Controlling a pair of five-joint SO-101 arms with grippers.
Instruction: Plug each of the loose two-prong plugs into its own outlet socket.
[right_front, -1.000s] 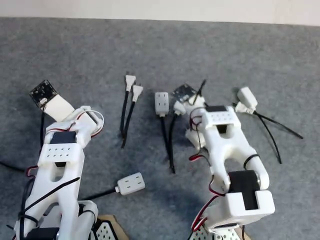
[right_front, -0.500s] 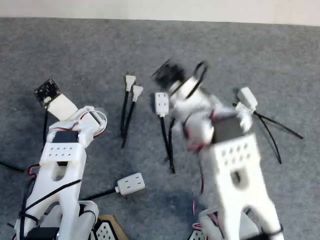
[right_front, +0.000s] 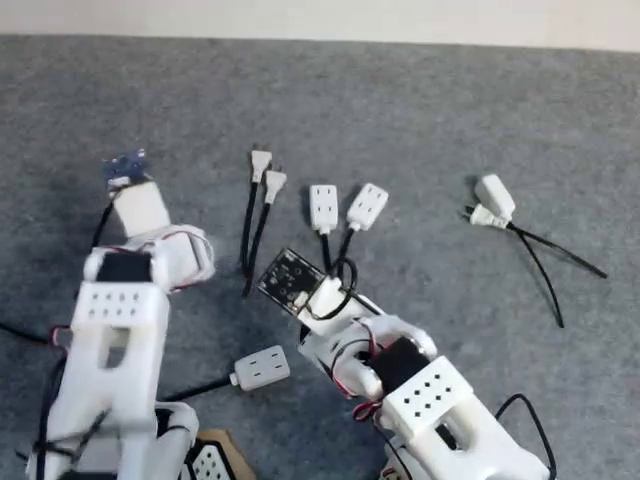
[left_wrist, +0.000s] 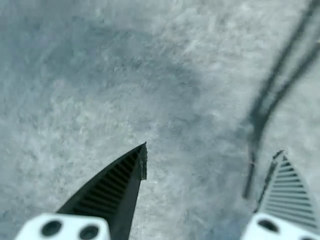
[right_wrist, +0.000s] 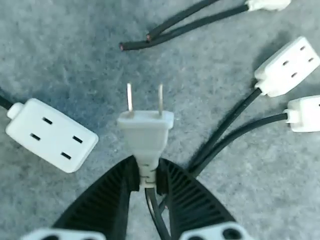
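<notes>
- The right gripper (right_wrist: 147, 172) is clamped on the cord end of a white two-prong plug (right_wrist: 145, 130) near the middle of the grey carpeted table (right_front: 450, 110), prongs pointing away from the fingers.
- A white two-socket outlet block (right_wrist: 52, 135) lies just beside the plug, not touching it, toward the near edge.
- The left gripper (left_wrist: 212, 155) has its fingers spread apart over bare carpet near thin black cords (left_wrist: 260, 105), toward the left edge.
</notes>
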